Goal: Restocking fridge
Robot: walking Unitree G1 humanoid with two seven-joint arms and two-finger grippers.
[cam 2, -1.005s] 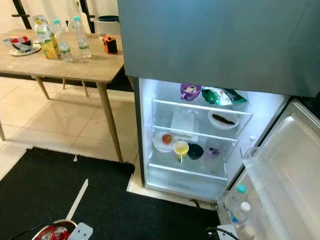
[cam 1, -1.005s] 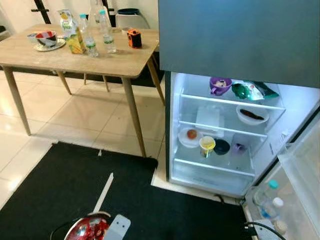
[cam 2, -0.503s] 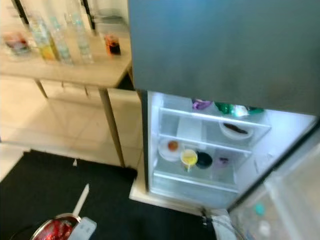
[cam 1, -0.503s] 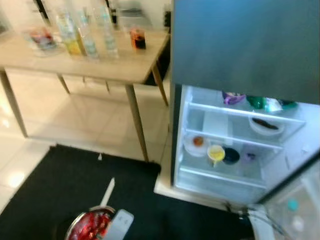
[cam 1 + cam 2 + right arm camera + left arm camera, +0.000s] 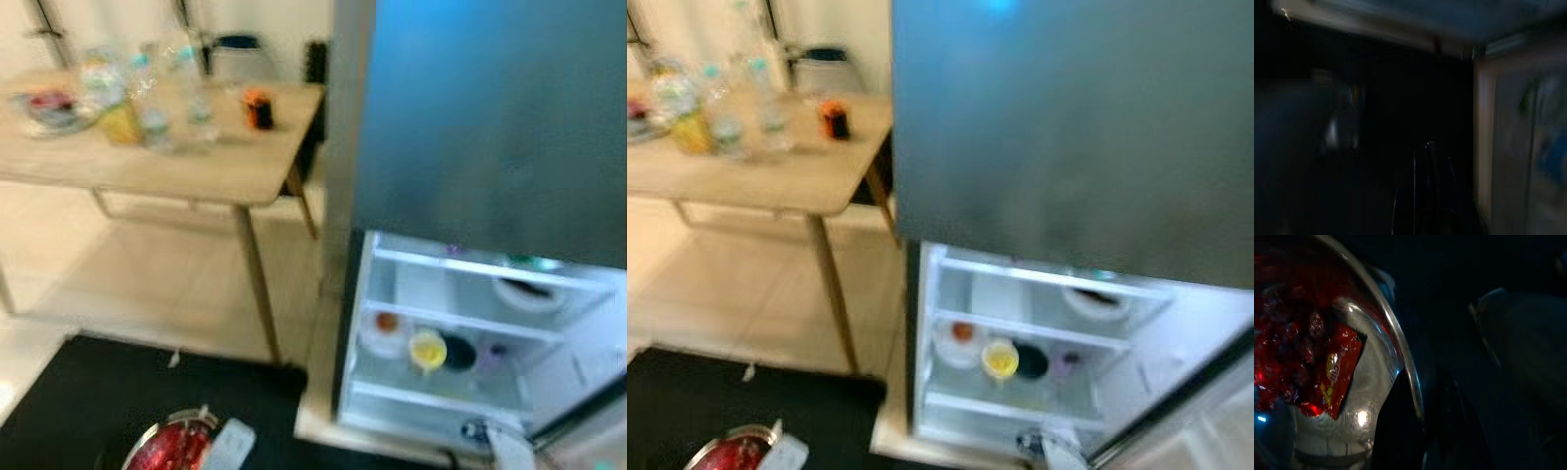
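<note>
Restocking looks partly done, judging by the shelves: the fridge (image 5: 460, 333) stands with its lower door swung wide and already holds a yellow cup (image 5: 427, 350), a dark bowl (image 5: 458, 352), a plate with something orange (image 5: 385, 331) and a white dish (image 5: 529, 292) one shelf up, though the head views are blurred and the smaller things cannot be named. What is in hand now is a metal bowl (image 5: 171, 448) of red-wrapped sweets (image 5: 1334, 366), held low at the robot's left over the black mat (image 5: 88, 392) and well apart from the fridge — so this load is not yet on a shelf. The left end effector (image 5: 1418, 401) pinches the bowl's rim, one black finger inside and one outside, as the left wrist view shows. The right end effector (image 5: 1425, 196) hangs in the dark near the fridge's foot, and I cannot tell whether its fingers are spread or pressed together. More seems left to carry: on the wooden counter (image 5: 196, 166) at the left stand several water bottles (image 5: 147, 113), a yellow packet (image 5: 120, 122), an orange-and-black jar (image 5: 259, 108) and a dish at the far end (image 5: 44, 103). Between the bowl and the shelves lies only open mat; the counter's leg (image 5: 257, 284) stands just beside the fridge's left edge, and the lower shelf is already crowded — room looks better on the middle shelf.
</note>
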